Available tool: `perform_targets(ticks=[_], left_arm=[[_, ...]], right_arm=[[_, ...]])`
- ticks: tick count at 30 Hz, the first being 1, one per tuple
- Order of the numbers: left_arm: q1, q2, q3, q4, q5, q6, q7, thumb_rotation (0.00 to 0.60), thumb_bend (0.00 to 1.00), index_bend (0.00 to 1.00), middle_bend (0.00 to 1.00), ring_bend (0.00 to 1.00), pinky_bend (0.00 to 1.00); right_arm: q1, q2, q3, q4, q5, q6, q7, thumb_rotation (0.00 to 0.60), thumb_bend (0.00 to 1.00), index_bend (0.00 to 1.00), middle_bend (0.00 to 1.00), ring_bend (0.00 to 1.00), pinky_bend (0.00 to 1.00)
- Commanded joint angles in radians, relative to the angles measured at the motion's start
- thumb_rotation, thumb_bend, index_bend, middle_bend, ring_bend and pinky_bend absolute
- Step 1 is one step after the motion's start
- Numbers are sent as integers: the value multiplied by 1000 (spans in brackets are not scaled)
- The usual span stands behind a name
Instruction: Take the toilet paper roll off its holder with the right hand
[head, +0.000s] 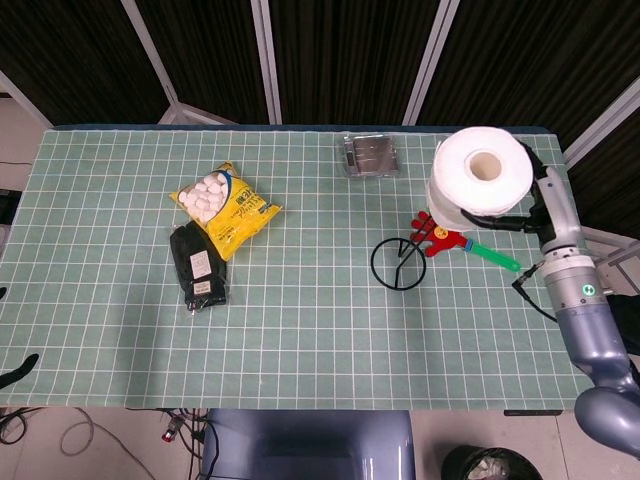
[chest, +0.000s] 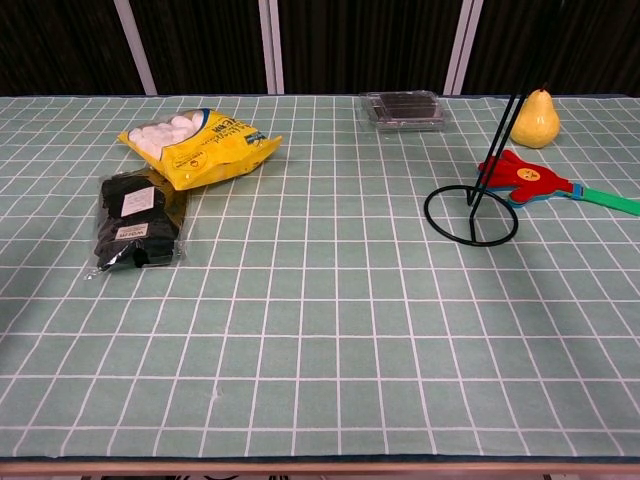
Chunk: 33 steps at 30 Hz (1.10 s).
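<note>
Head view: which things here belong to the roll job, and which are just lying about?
Job:
- toilet paper roll, lifted off the stand
- holder, bare wire stand
- right hand, holding the roll

Lying about:
- yellow snack bag
- black packet
- clear plastic box
- yellow pear
- red and green toy

The near half of the counter (chest: 320, 380) is bare mat across its full width. Toward the right, the wire holder (chest: 472, 212) stands with its ring on the mat and its thin rod rising high. Just right of it lies the red and green toy (chest: 545, 184), with the pear (chest: 533, 119) and a clear box (chest: 403, 109) further back. At left, the yellow bag (chest: 199, 142) and black packet (chest: 135, 220) lie touching.
</note>
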<state>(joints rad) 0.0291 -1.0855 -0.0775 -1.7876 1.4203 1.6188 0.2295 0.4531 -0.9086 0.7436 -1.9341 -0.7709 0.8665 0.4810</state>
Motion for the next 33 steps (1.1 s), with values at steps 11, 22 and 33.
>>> perform_targets(ticks=[11,22,33], left_arm=[[2,1,1,-4,4,3,-1,600,116,132,0,0,0],[3,2,0,-4,3,6,-5,600,116,132,0,0,0],[0,0,-1,-2,2,1,-5,600,116,132,0,0,0]], right_arm=[[-120,91,-53,107,-167,-91,186,600,0,304,245,183,0],[-267,16,-259,172,-606,-33,498,600,0,304,245,183,0],[-252,-148,-516,243,-875,85,641,600,0,313,245,183,0]])
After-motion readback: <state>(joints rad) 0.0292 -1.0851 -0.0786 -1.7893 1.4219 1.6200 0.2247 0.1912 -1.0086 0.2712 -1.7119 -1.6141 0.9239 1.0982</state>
